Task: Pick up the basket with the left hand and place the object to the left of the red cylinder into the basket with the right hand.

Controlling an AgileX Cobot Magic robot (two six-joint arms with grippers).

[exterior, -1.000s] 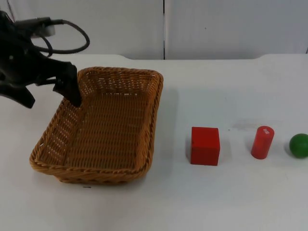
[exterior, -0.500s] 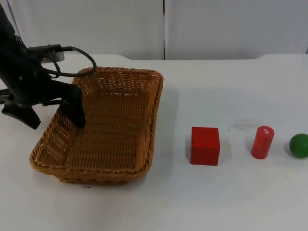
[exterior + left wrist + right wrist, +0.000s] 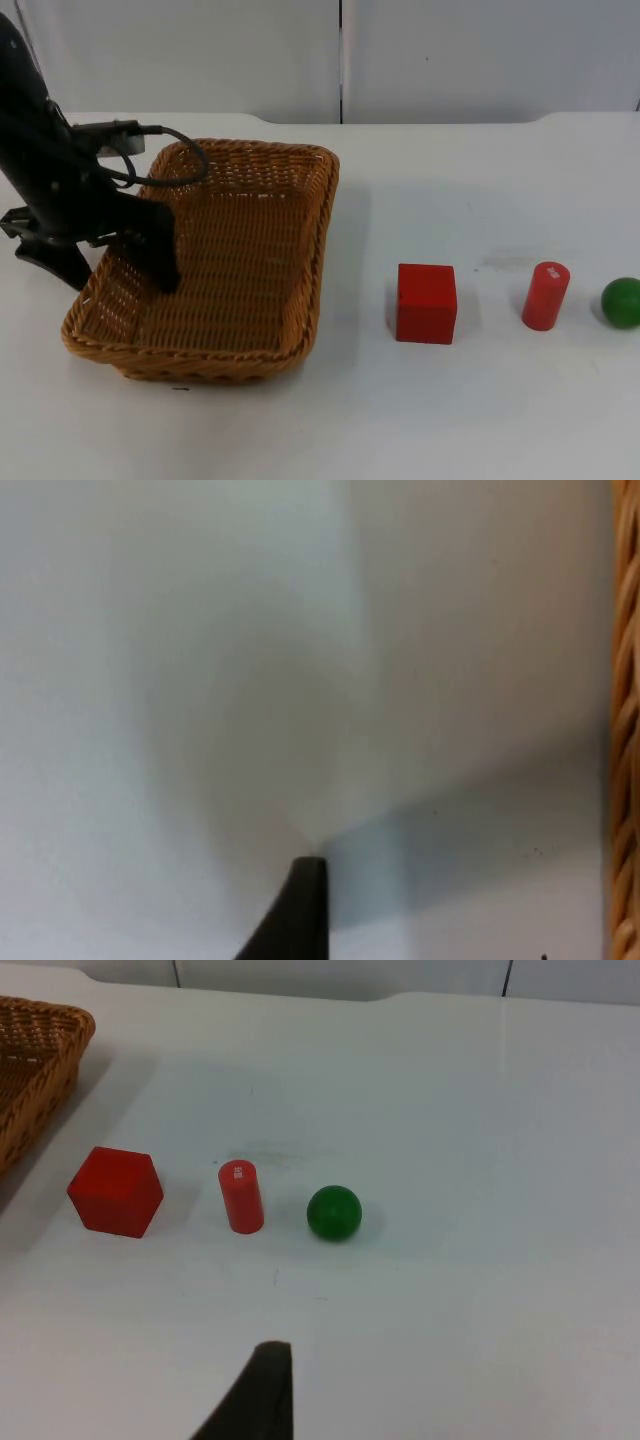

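Spread wide, the left gripper (image 3: 112,258) straddles the left wall of the basket (image 3: 250,260), one finger inside, one outside on the table (image 3: 470,400); nothing is clamped yet. The woven wicker basket looks light and fairly stiff, so its rim should be a sound hold. It sits toward the table's left edge, long axis running front to back. The red cube (image 3: 426,303), just left of the red cylinder (image 3: 545,295), looks rigid, flat-faced and easy to pinch. The right gripper (image 3: 262,1385) waits; I cannot tell its opening.
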